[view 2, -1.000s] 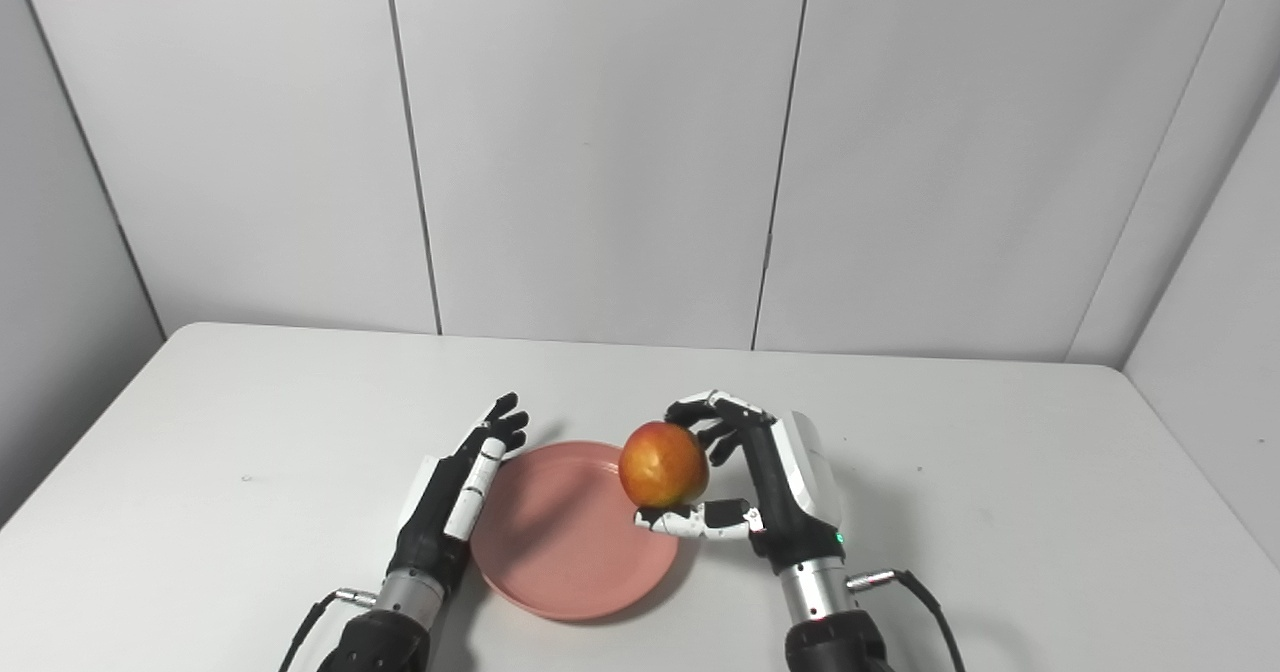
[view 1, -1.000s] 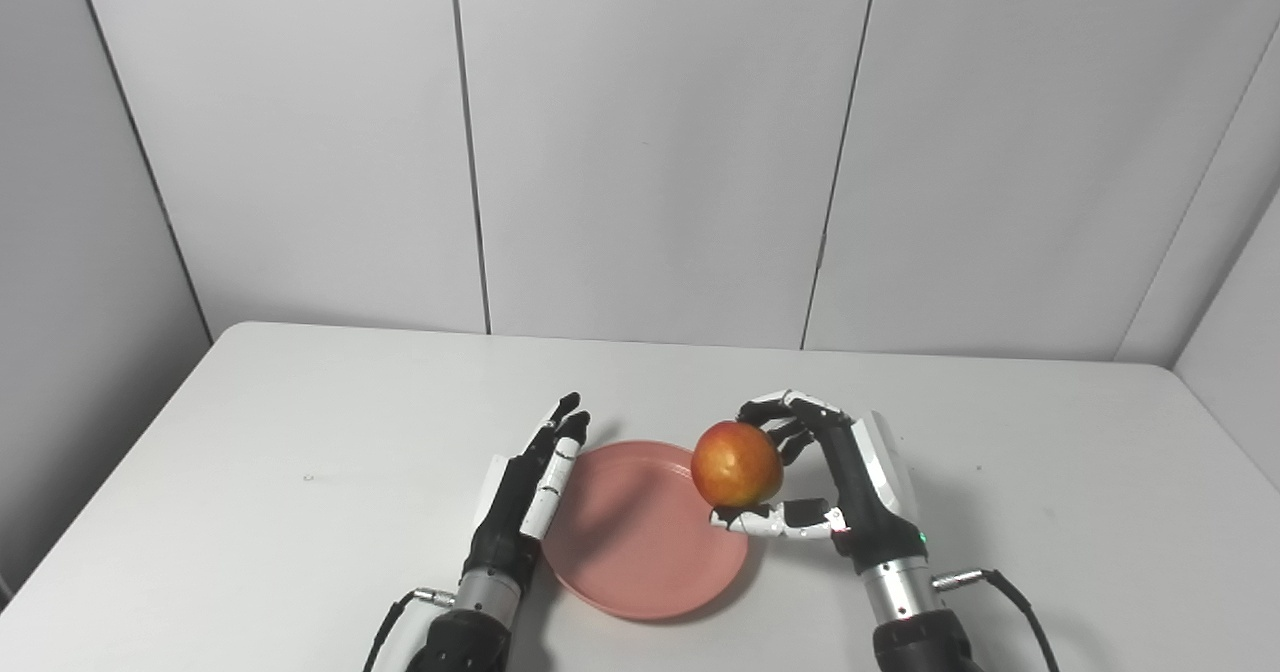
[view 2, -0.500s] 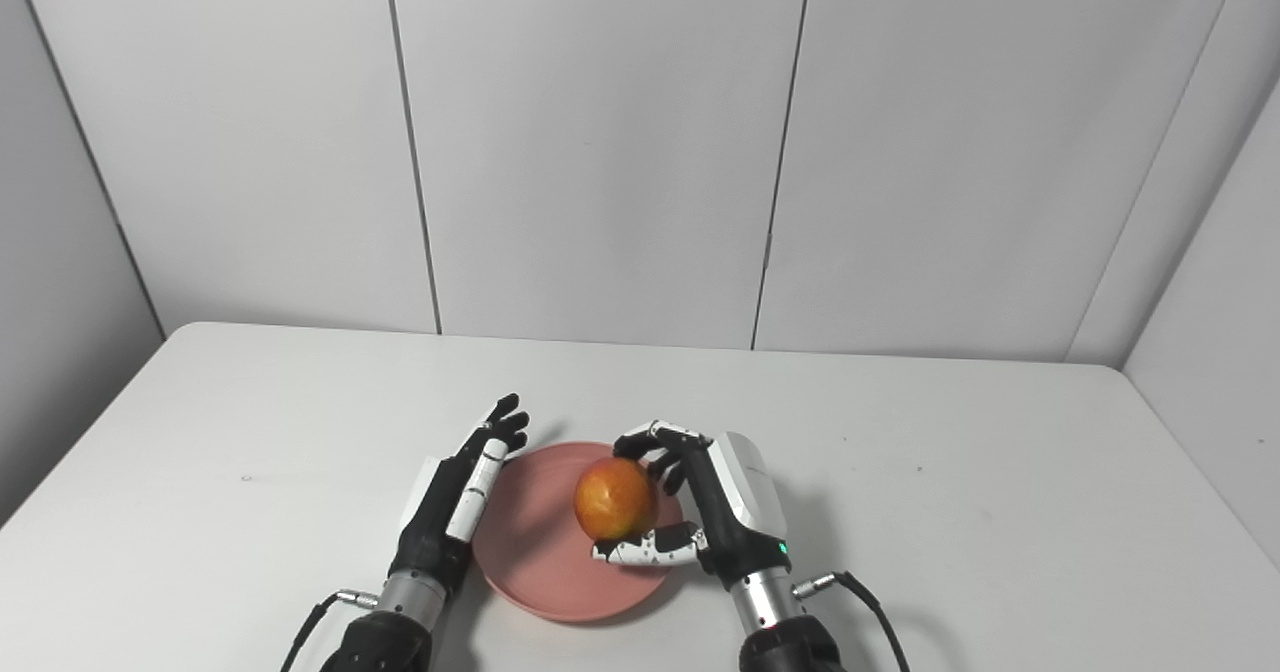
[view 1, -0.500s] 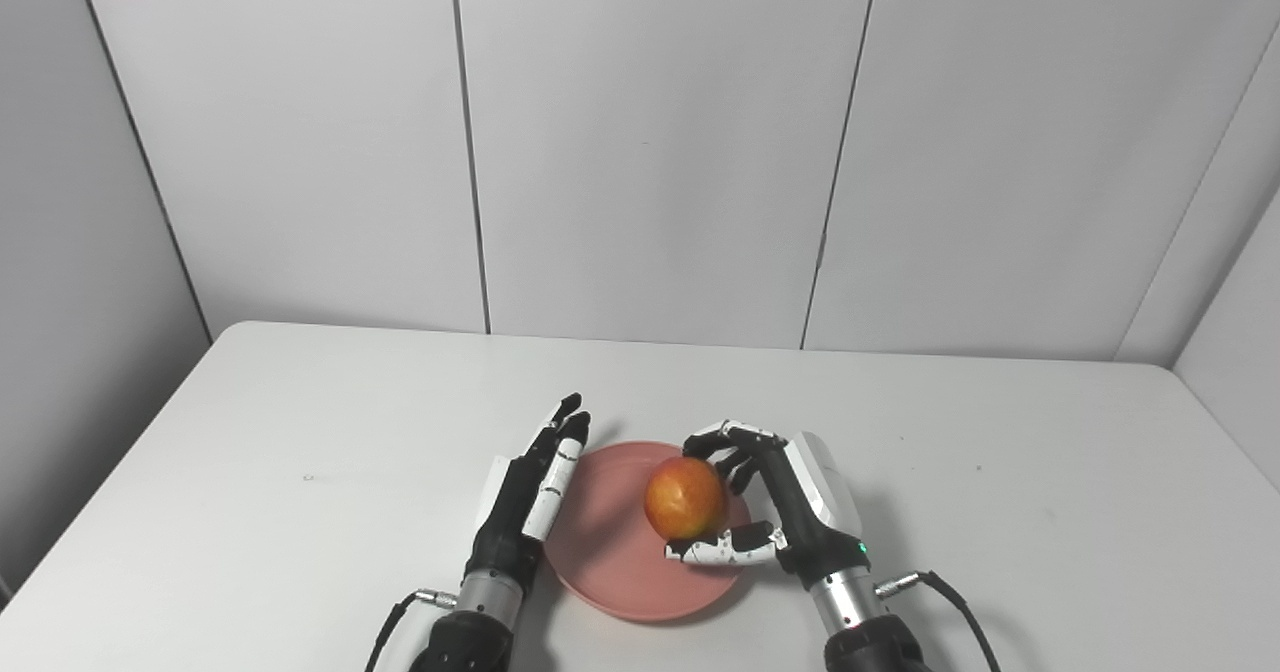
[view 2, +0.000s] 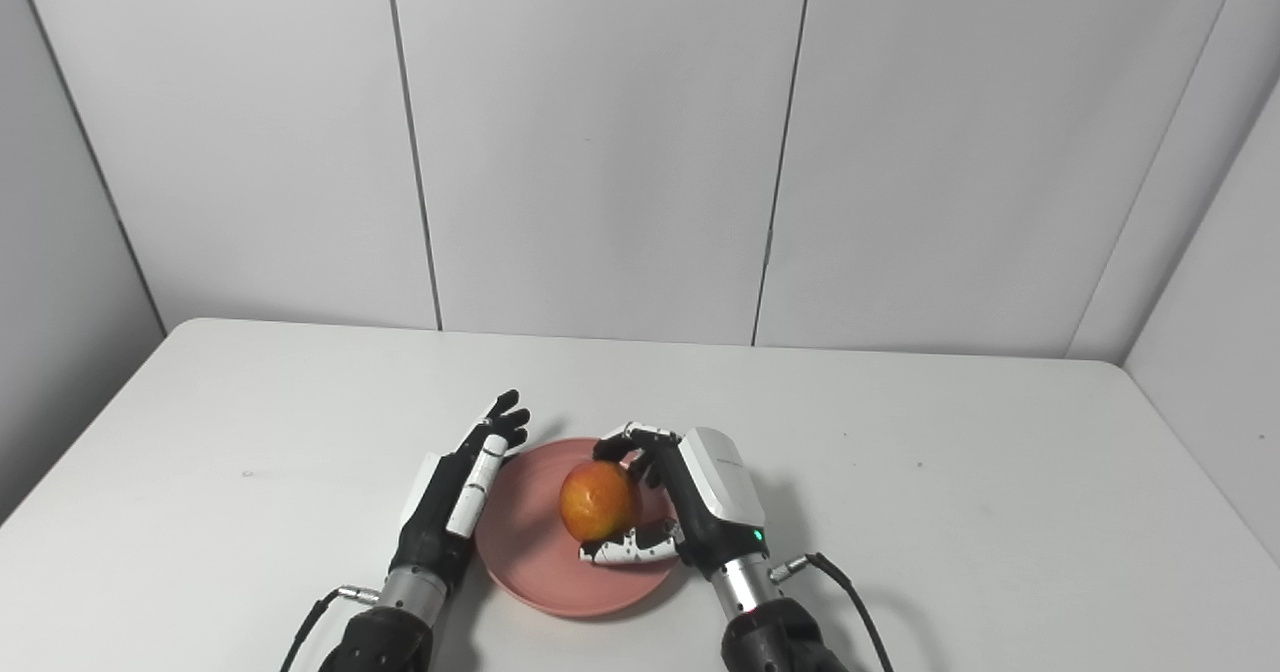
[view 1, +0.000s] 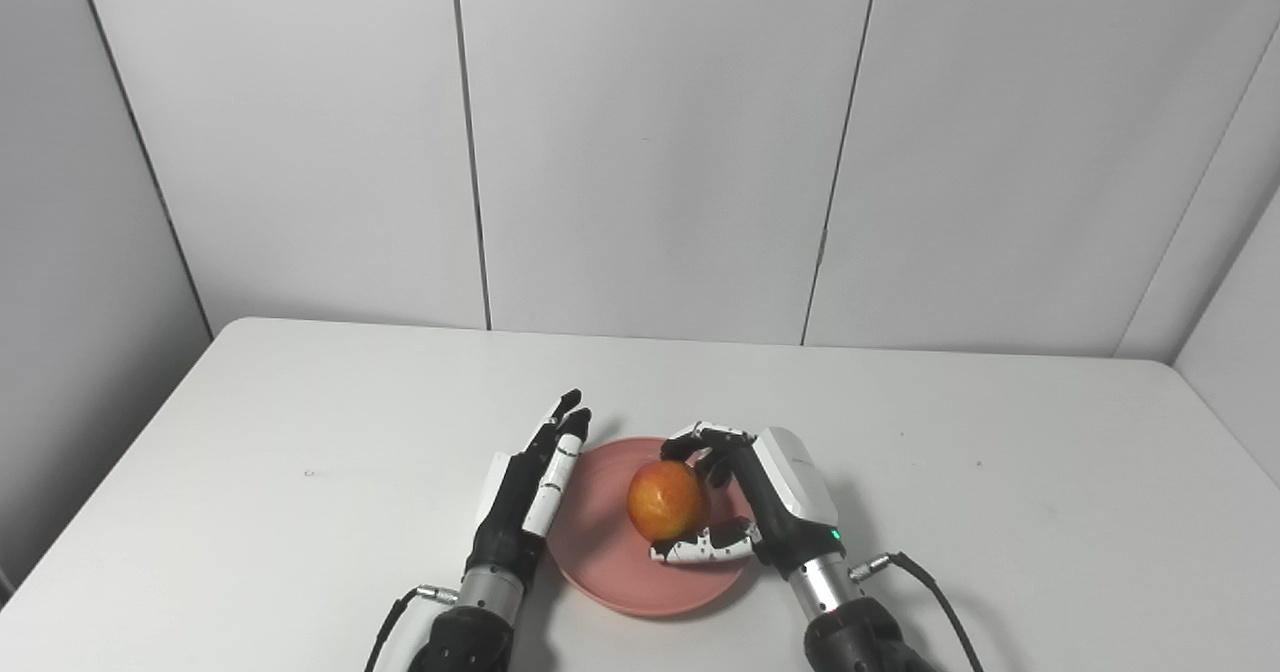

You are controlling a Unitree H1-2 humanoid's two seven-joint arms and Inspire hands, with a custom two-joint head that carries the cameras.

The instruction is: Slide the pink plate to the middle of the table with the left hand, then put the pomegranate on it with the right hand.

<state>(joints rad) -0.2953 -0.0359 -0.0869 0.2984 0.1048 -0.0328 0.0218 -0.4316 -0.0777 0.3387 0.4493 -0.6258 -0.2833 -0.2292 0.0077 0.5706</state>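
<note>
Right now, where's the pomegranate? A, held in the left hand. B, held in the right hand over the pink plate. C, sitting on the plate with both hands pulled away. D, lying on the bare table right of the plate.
B: the right hand has its fingers and thumb closed around the pomegranate above the pink plate; the left hand lies open beside the rim.
</note>
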